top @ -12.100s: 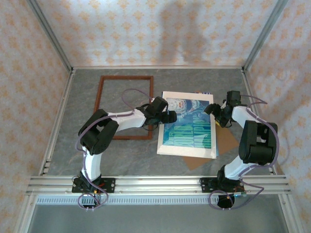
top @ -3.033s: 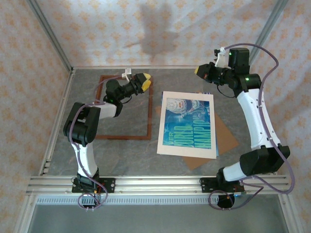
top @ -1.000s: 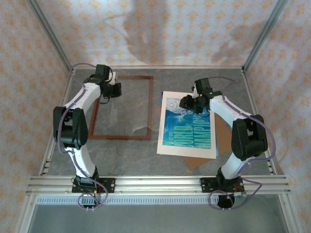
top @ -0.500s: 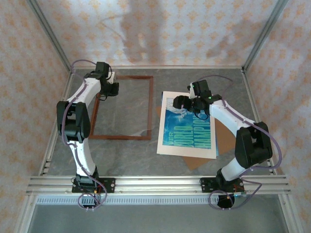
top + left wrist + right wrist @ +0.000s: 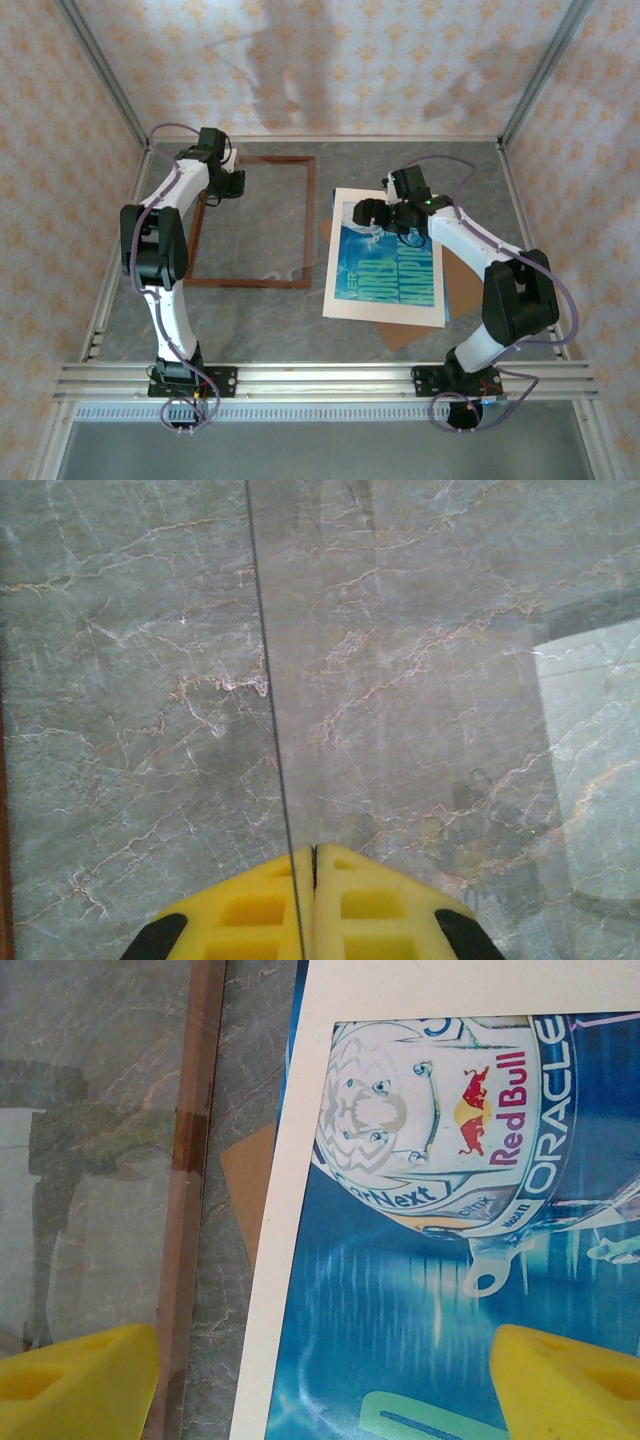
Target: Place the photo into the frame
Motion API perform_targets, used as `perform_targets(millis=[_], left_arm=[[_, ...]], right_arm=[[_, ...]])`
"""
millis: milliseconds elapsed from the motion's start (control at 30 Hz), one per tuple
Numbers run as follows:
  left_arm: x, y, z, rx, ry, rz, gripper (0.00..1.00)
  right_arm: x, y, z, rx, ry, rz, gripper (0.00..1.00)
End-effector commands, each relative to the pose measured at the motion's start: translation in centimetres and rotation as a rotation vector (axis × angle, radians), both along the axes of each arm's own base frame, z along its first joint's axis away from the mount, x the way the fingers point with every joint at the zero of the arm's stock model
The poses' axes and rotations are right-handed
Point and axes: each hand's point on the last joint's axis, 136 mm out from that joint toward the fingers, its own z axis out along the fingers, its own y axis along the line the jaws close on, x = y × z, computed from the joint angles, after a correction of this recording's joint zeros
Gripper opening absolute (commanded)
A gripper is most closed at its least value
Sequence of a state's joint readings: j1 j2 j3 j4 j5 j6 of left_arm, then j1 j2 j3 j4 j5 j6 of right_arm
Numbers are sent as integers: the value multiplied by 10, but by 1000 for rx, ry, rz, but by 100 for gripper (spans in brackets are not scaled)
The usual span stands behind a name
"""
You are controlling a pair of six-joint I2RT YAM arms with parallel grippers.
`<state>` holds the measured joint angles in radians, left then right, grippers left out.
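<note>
Near the tabletop's [image 5: 260, 320] far-left corner the left gripper [image 5: 232, 186] is clenched shut over the frame [image 5: 310, 215], the right gripper [image 5: 366, 212] splayed wide above the photo [image 5: 392, 272].

Glossy paper photo [image 5: 385, 275], smooth reddish-brown wooden frame [image 5: 250, 283], matt grey marbled table [image 5: 250, 325].

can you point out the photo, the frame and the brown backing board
photo [image 5: 385, 275], top view, on the blue part with the white lettering
frame [image 5: 245, 283], top view, on its near wooden rail
backing board [image 5: 467, 285], top view, on the bare brown part sticking out to the right
</note>
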<state>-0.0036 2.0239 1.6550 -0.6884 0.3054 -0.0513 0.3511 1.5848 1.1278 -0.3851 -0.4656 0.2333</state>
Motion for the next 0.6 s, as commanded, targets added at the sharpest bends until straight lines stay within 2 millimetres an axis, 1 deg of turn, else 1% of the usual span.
perform_targets(millis=[0, 133, 333, 567], left_arm=[[7, 8, 4, 13, -14, 14, 0], [8, 4, 8, -19, -33, 8, 0], [6, -4, 22, -69, -81, -9, 0], [3, -4, 25, -80, -88, -5, 0]], right_arm=[[9, -1, 10, -25, -38, -6, 86], [9, 1, 9, -26, -32, -1, 86], [9, 0, 5, -31, -24, -1, 86], [10, 1, 2, -35, -17, 5, 86]])
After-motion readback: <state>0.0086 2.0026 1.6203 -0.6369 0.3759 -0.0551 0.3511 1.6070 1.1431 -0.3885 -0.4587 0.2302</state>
